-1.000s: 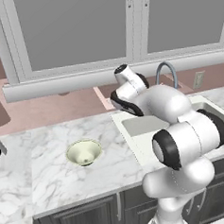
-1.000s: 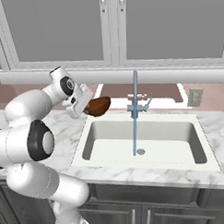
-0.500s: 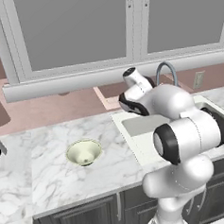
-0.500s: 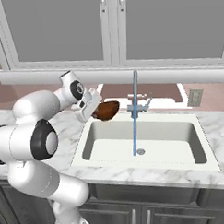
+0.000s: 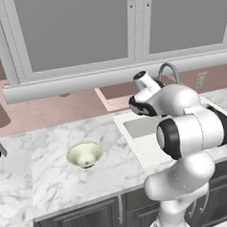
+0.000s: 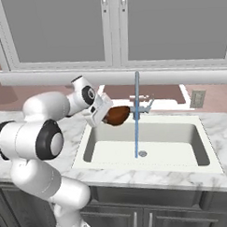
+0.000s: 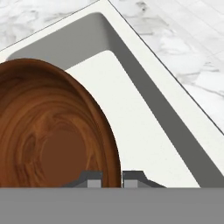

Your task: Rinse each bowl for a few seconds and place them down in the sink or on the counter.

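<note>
The white marble counter [image 5: 56,162] spreads left of the pincer [image 6: 105,116], the sink [image 6: 150,153] below it. The pincer clamps the rim of the reddish-brown bowl [image 6: 117,115] above the basin, beside the water stream [image 6: 135,119]. The cream bowl [image 5: 85,155] sits well apart.

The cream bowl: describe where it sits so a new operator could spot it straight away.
Start at the white sink set into the marble counter, then look along the counter to the side away from the faucet. The cream bowl sits upright there alone. It is pale and greenish, unlike the dark brown bowl held in the gripper over the sink.
</note>
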Motion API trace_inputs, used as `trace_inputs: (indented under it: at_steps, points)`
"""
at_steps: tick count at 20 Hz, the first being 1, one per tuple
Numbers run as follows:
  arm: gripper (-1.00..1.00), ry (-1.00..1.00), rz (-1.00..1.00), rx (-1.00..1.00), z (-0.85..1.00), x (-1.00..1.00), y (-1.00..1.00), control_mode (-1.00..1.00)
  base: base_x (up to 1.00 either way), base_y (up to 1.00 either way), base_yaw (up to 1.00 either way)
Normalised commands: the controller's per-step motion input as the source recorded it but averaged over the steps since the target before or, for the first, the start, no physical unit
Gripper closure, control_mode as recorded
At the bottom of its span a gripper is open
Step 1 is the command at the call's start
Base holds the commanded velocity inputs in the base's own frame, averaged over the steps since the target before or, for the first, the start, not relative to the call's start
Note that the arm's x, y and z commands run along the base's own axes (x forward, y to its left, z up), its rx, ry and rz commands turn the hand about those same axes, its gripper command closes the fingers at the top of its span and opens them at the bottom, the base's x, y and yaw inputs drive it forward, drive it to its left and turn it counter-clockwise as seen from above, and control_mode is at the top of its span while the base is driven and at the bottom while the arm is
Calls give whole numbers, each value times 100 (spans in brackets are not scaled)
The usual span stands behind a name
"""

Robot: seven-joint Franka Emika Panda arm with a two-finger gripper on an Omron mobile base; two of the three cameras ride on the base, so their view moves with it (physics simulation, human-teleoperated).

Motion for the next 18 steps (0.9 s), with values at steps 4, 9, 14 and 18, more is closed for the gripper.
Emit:
trace_inputs:
  at_steps: [4,9,14,18]
  points:
    - [100,0,-2,0,-23,13,-30,-100,0,0,0]
    - [100,0,-1,0,-24,19,-26,-100,0,0,0]
    - [100,0,0,0,-20,26,-18,-100,0,0,0]
    - [100,-1,0,0,-15,31,-15,-100,0,0,0]
